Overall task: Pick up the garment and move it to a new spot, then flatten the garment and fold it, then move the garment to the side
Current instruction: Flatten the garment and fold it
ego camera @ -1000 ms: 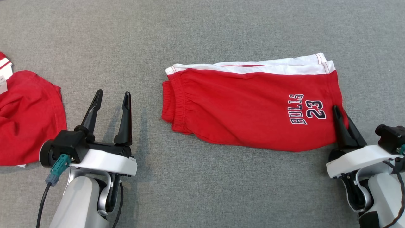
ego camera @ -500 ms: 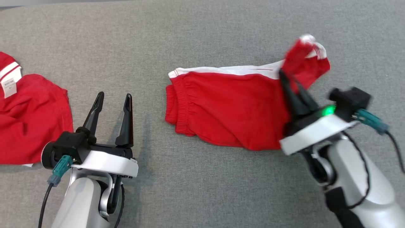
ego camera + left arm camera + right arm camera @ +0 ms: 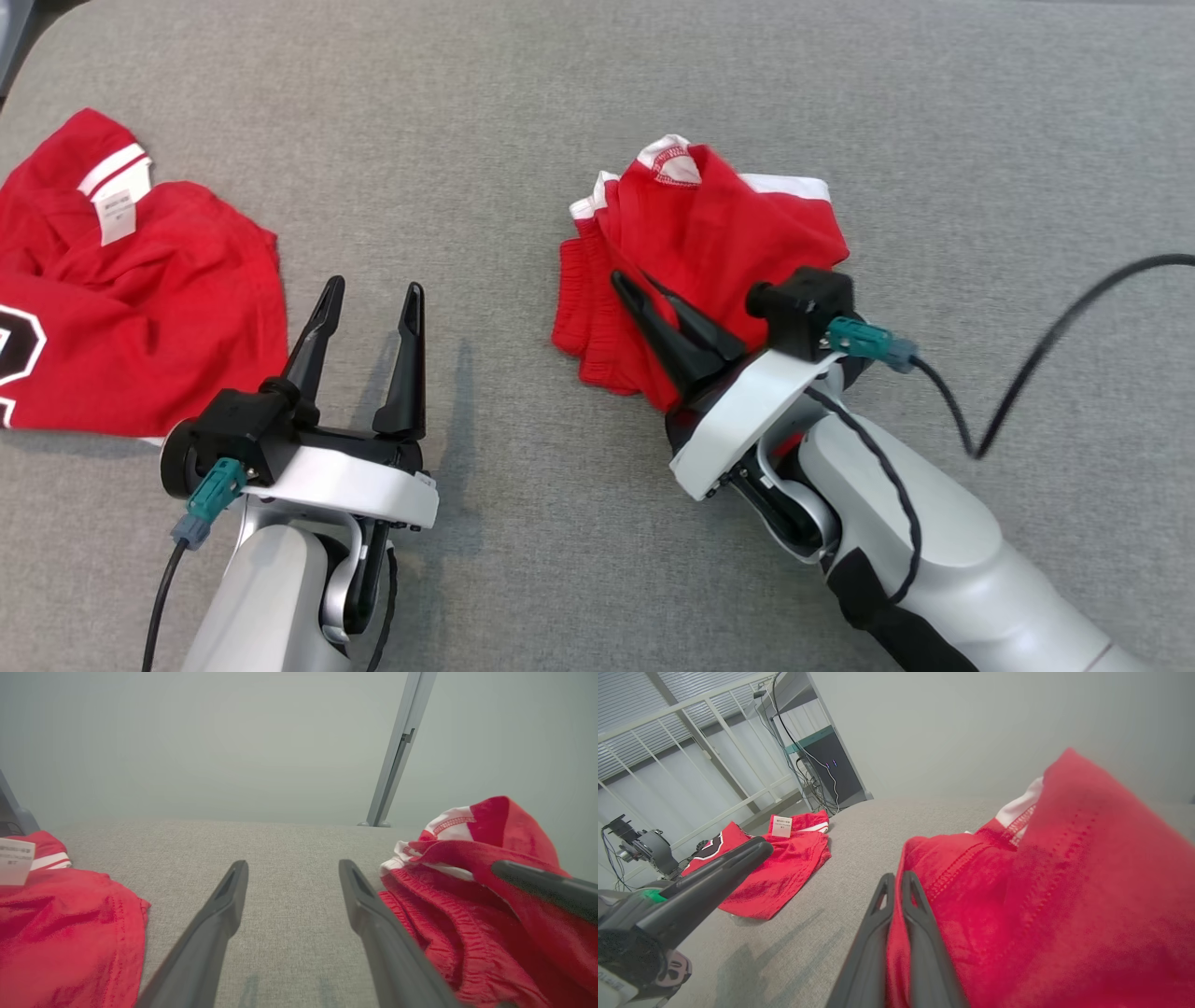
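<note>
Grey fabric surface [image 3: 597, 112] meets a plain pale wall [image 3: 233, 742]; white railing [image 3: 705, 700] fronts slatted blinds [image 3: 626, 695].

Each arm has a smooth silver-grey forearm [image 3: 271, 597] capped by a curved white wrist plate [image 3: 355, 485]. The left gripper [image 3: 373, 285] and the right gripper [image 3: 633, 278] each carry two long, tapering black fingers on a black base. A boxy black camera block [image 3: 805, 306] sits on each wrist, fitted with a teal plug [image 3: 864, 341] and thin black cable [image 3: 976, 450]; a black band [image 3: 878, 616] wraps the right forearm.
</note>
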Controlling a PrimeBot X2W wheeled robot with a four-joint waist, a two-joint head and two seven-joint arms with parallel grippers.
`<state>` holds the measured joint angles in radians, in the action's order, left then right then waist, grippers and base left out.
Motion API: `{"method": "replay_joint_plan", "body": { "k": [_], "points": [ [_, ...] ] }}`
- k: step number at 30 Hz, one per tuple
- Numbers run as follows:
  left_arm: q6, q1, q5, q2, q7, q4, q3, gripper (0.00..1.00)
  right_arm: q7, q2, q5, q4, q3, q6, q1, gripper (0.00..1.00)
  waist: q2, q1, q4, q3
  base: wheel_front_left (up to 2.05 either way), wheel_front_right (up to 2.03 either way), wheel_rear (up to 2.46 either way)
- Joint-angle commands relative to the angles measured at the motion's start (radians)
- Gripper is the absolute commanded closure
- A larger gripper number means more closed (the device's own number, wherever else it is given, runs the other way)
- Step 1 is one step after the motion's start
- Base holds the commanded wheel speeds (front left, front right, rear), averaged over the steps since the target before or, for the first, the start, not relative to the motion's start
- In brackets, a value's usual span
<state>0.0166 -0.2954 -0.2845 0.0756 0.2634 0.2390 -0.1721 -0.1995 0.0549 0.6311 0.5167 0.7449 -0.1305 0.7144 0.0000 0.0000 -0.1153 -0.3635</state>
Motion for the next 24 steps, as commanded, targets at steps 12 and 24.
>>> {"method": "replay_joint_plan", "body": {
  "k": [12, 24],
  "points": [
    [0.008, -0.023, -0.003, -0.010, 0.001, 0.013, 0.001, 0.00, -0.058, -0.002, 0.148, 0.097, 0.196, -0.001, 0.103, 0.00, 0.0000, 0.0000, -0.030, -0.020, 0.00, 0.00, 0.00],
    [0.010, 0.001, 0.022, -0.008, 0.001, 0.010, 0.028, 0.00, -0.067, 0.032, -0.058, -0.187, -0.019, 0.000, 0.025, 0.00, 0.0000, 0.0000, 0.028, 0.013, 0.00, 0.00, 0.00]
  ]
}}
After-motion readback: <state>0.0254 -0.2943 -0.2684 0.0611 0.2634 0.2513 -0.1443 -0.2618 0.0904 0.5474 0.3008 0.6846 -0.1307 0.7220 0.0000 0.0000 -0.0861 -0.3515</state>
